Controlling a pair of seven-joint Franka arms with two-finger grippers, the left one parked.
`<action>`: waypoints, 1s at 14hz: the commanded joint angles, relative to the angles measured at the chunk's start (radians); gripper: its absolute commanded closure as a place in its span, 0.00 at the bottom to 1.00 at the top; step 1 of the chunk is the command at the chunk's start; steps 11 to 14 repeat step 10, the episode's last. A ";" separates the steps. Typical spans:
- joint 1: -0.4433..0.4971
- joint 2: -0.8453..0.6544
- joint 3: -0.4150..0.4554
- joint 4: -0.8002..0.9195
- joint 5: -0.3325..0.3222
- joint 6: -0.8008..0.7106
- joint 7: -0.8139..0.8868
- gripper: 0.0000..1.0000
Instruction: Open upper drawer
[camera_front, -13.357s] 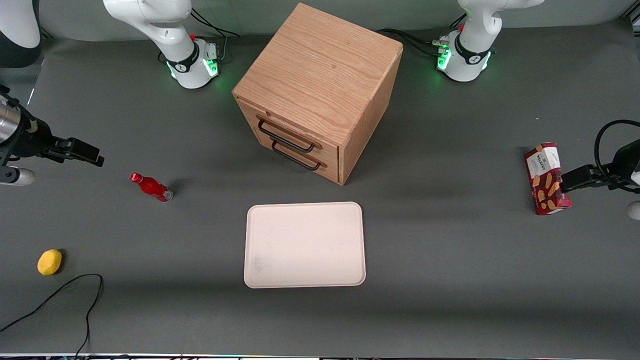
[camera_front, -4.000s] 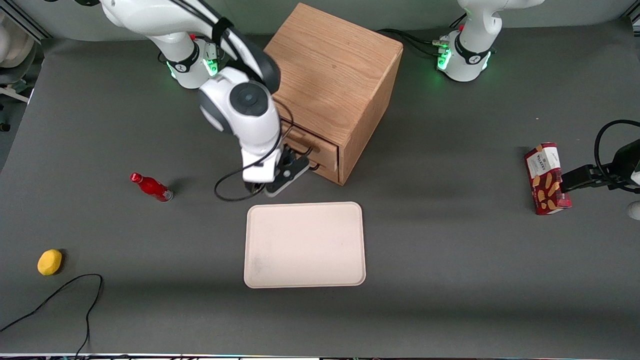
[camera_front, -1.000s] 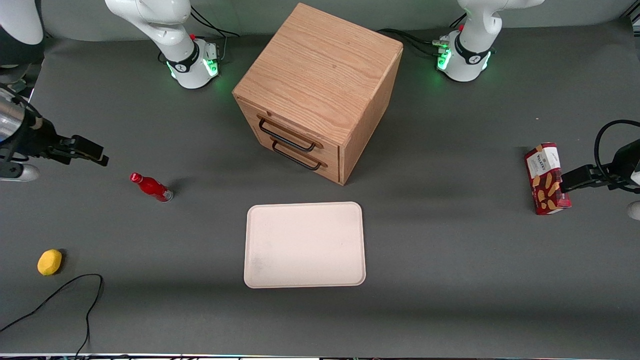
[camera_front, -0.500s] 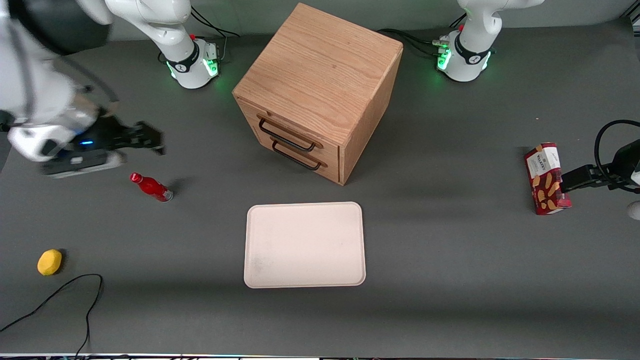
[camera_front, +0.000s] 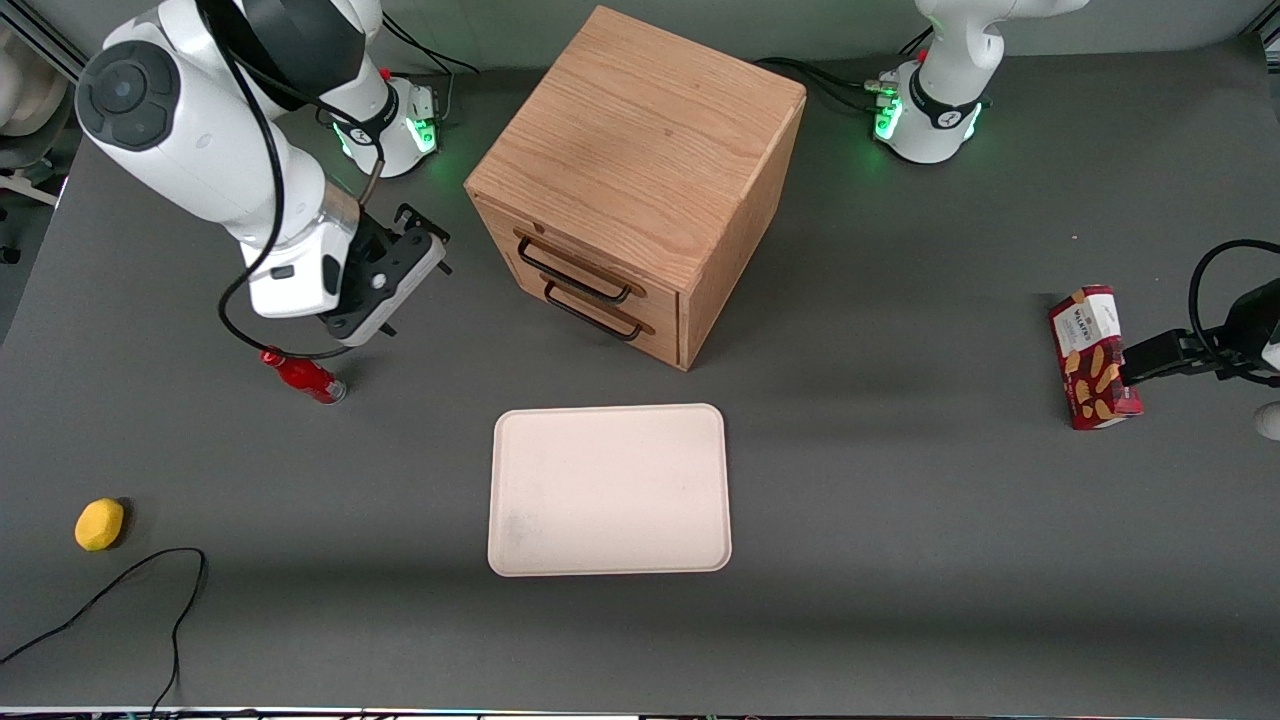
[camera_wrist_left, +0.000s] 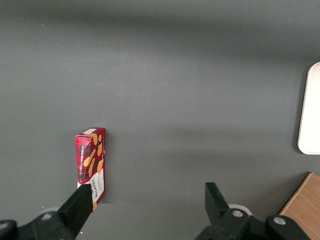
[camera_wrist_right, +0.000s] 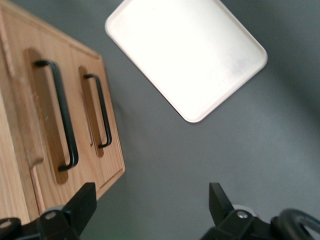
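Right arm has swung in from the table edge; gripper (camera_front: 415, 262) now hangs beside the oak cabinet (camera_front: 640, 150), near its front, touching nothing. Jaws spread wide, empty. Upper drawer (camera_front: 575, 262) sits flush, its black handle (camera_wrist_right: 61, 116) ungrasped; lower drawer (camera_wrist_right: 100, 112) also shut. Approach underway, nothing opened yet: align, grasp handle, pull remain.

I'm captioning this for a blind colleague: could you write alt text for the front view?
An oak cabinet stands on a grey table with its upper drawer shut, and the right arm's open tool hovers beside it, above a red bottle. Nearer the camera lies a cream tray.
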 joint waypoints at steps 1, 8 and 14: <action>-0.003 0.035 0.028 0.020 0.018 0.017 -0.074 0.00; -0.020 -0.036 -0.068 0.020 -0.057 0.016 0.390 0.00; -0.020 -0.039 -0.123 0.023 -0.044 0.012 0.395 0.00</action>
